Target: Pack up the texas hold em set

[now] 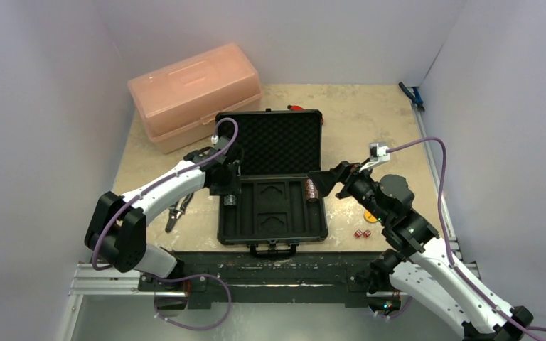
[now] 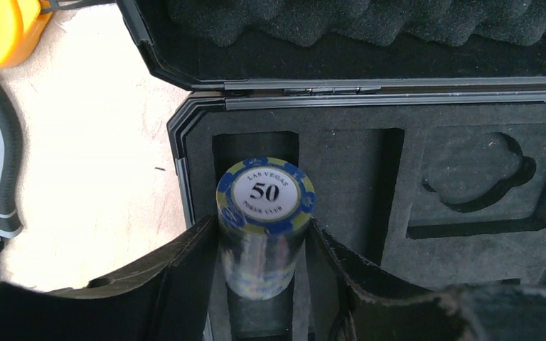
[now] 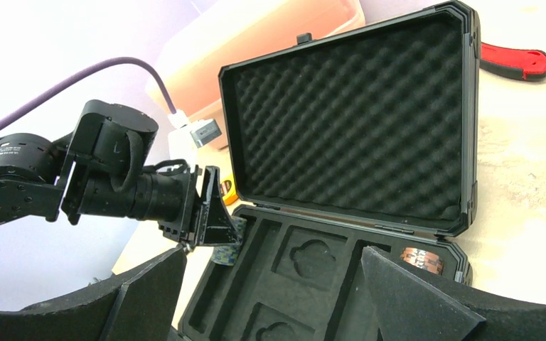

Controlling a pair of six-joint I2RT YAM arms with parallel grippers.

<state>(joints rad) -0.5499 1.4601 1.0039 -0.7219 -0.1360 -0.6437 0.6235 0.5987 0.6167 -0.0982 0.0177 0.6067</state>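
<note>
One black case (image 1: pixel 274 240) lies open in the middle of the table (image 1: pixel 370 121). Its long side runs left to right, its handle (image 1: pixel 274 249) points at the arms, and its foam lid (image 1: pixel 270 142) stands up at the back. The left claw (image 2: pixel 263 245) has its fingers around one blue and yellow chip stack (image 2: pixel 266 192) over the tray's left slot, with its "50" face looking up. One brown-red chip stack (image 1: pixel 311 190) lies in the right slot, pointing front to back. The right claw (image 3: pixel 274 284) is wide open and holds nothing. Two red dice (image 1: pixel 358 233) and one yellow disc (image 1: pixel 371 215) sit right of the case. One pink box (image 1: pixel 195 92) sits behind it.
</note>
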